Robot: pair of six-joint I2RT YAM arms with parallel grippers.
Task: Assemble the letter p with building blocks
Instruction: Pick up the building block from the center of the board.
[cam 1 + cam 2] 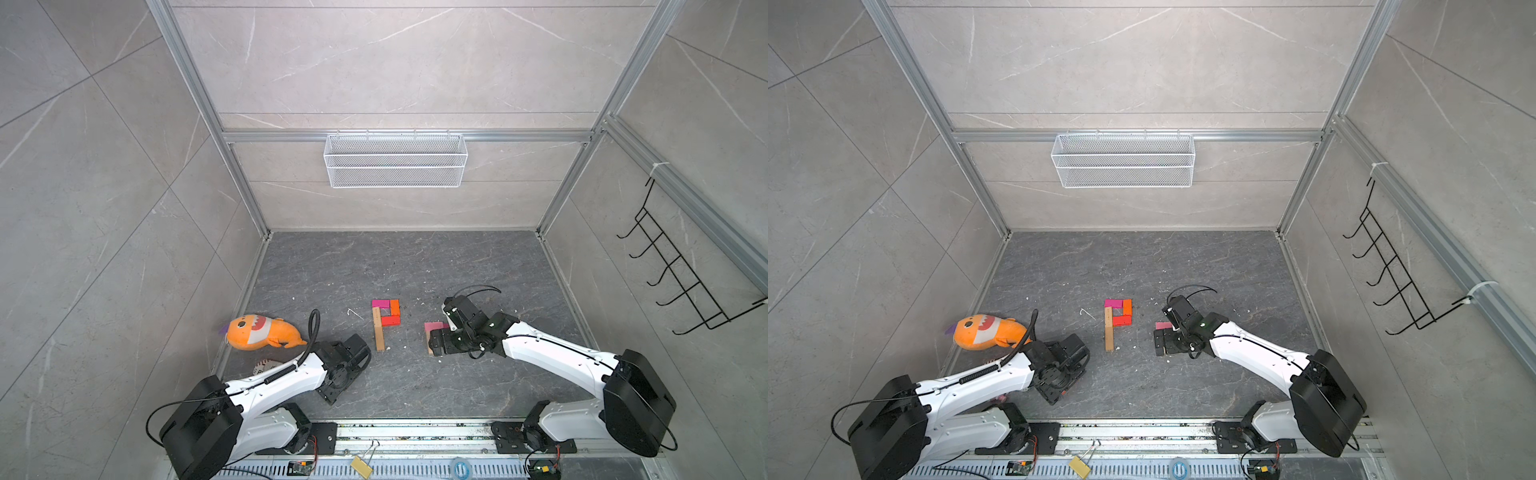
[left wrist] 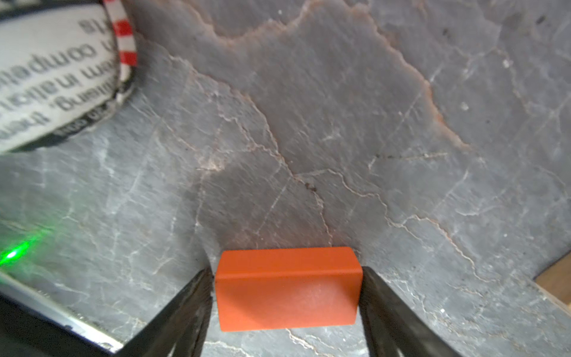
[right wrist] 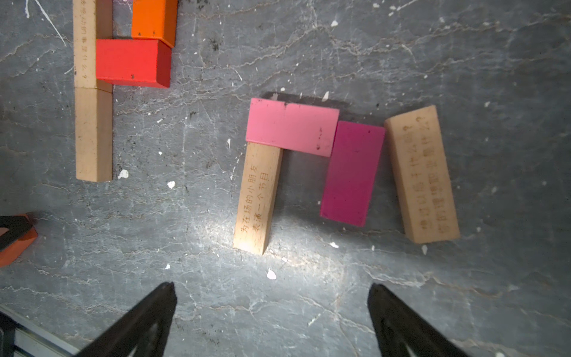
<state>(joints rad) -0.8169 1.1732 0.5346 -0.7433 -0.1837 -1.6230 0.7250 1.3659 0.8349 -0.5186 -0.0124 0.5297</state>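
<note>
At the near left of the worktop, the left claw has its two fingers set against the short ends of an orange block. It looks clenched on the block, which seems to lie flat on the surface, and the long axis of the block runs from one finger to the other. The right claw hangs spread wide and empty above the unfinished letter p. It is the nearer one to this figure, but the missing piece is with the left arm. From the orange block the unfinished figure lies to the right, beyond the near end of the finished letter p. Its light pink block has the long axis left to right. The tan stem and the magenta block point from far to near, a little slanted, so the loop is open on the near side. Probably the orange block must go there, between these two, with its long axis left to right. A loose tan block lies just beside the magenta one.
</note>
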